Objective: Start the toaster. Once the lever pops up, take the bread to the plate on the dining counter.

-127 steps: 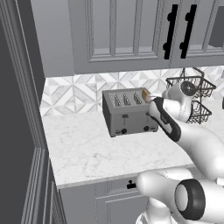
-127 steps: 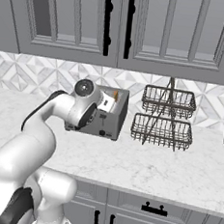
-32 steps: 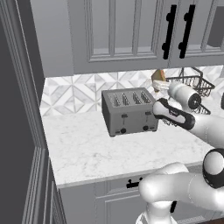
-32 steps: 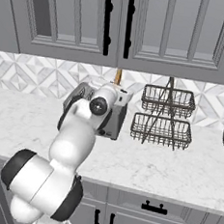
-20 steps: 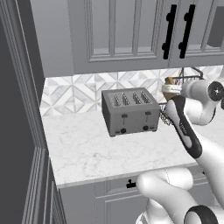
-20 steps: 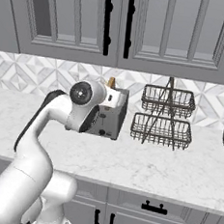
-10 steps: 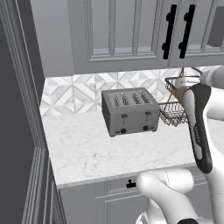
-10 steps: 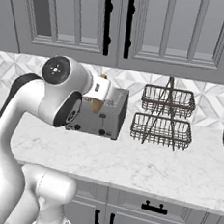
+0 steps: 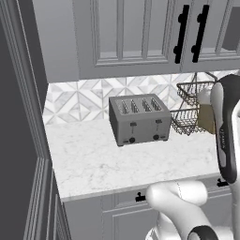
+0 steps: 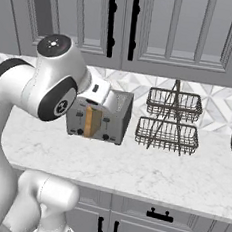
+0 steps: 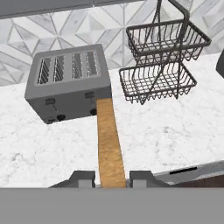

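Looking along our gripper point(image 11: 112, 180) in the hand view, we see its two fingertips pinching the bread point(image 11: 109, 142), a golden-tan slice seen edge-on and held up in the air. Below it the toaster point(image 11: 68, 83) sits on the marble worktop point(image 11: 166, 131) near the tiled back wall, and all four of its slots stand empty. Both black tabs on its front, the lever point(image 11: 89, 95) included, sit at the top of their slots. Just beside the toaster's right side stands a two-tier wire basket rack point(image 11: 159, 65); we can make out nothing in either basket.

From the left base view our arm rises at the right edge (forearm nearly upright), with the bread point(image 9: 206, 118) in front of the rack. From the right base view the slice point(image 10: 93, 122) hangs before the toaster's front point(image 10: 100, 115).

Compared with half a second ago, the arm has swung further outward, carrying the bread lower and away from the slots.
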